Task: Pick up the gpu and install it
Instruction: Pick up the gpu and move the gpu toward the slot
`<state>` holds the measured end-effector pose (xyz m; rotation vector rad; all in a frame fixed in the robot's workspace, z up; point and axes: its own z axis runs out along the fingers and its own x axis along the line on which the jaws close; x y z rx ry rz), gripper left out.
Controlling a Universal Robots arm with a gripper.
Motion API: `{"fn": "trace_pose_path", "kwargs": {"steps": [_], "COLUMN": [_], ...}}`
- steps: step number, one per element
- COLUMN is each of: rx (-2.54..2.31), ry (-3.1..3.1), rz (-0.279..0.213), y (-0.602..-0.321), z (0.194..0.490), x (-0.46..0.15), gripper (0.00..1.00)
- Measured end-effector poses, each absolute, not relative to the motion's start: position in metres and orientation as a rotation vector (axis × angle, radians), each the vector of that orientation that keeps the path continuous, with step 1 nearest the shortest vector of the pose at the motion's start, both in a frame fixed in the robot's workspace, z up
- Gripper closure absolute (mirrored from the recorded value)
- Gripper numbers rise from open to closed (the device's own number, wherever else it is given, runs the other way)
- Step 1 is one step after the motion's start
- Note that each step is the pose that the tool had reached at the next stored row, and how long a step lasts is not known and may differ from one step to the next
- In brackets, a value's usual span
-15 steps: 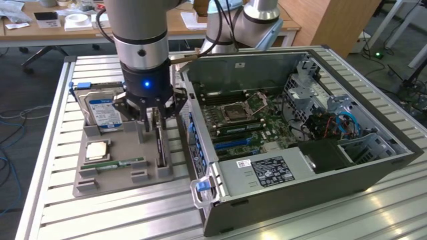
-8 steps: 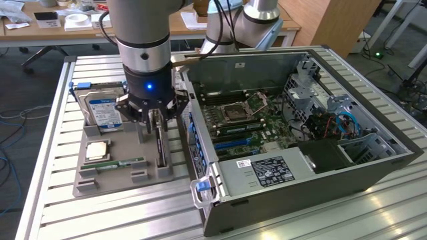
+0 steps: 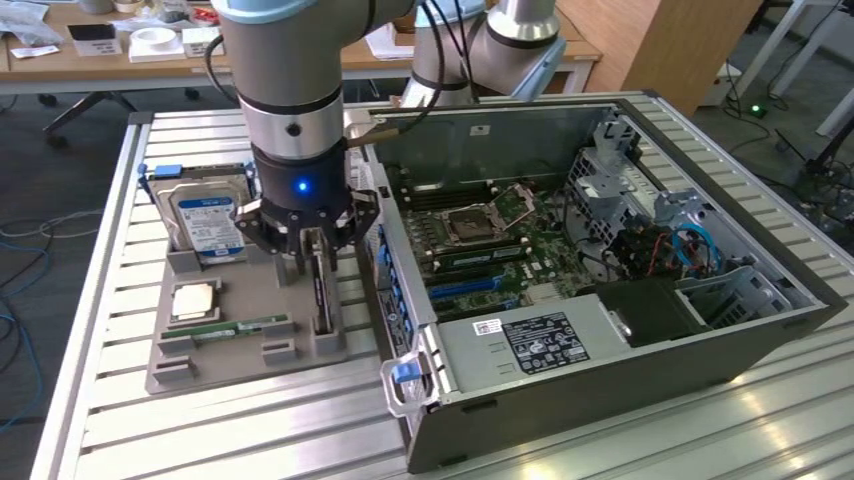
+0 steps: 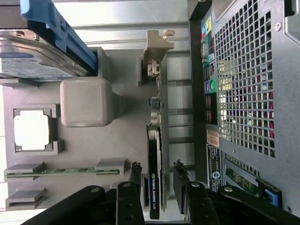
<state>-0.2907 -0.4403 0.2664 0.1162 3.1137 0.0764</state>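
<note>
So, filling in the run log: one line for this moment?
gripper: over tray | jaws: open, straddling graphics card | graphics card: on edge in tray, not lifted

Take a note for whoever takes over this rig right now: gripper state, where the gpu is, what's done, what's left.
Gripper: open, one finger on each side of the gpu, with a gap showing on both sides; no grip yet.
Gpu: standing on its edge in the gray holder tray, on the side nearest the open computer case.
Done: the gripper is lined up around the card.
Left: the whole pick-up and the install; the card is not lifted and not on the motherboard.
</note>
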Motion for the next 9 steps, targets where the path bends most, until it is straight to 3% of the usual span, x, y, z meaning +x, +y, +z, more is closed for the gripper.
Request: {"fn": "trace_pose_path", "kwargs": {"steps": [9], "rx": [0.116], "ry": [3.114], "rz": [0.076], "y": [-0.4398], "z": [0.2587], "x": [-0.2900], "gripper": [0.58]}}
